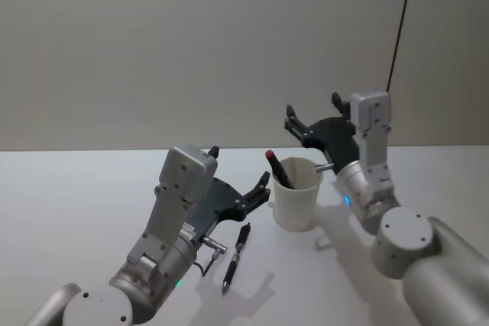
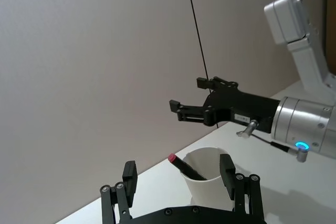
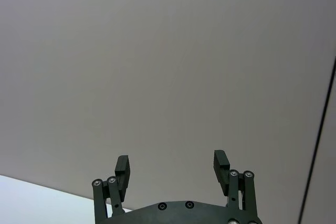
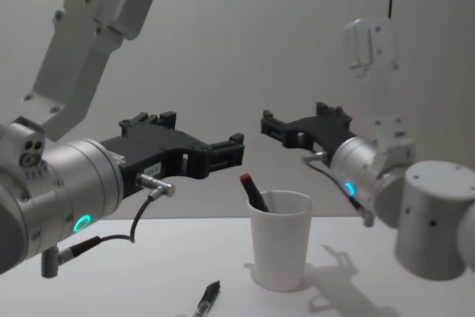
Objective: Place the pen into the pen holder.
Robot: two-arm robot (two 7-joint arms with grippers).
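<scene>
The pen holder [image 1: 296,196], a white paper cup, stands on the white table [image 1: 69,204] with a red-capped dark pen [image 1: 278,168] leaning inside it. A black pen [image 1: 236,257] lies flat on the table just in front and left of the cup. My left gripper [image 1: 241,167] hovers open and empty above that lying pen, left of the cup. Behind and above the cup, my right gripper [image 1: 313,112] is raised, open and empty. The chest view shows the cup [image 4: 280,250], the pen in it [image 4: 253,191], the lying pen [image 4: 208,298] and both grippers [image 4: 204,135] [image 4: 297,118].
A plain grey wall stands behind the table, with a thin black seam running down it at the right. The table stretches bare to the left of my left arm.
</scene>
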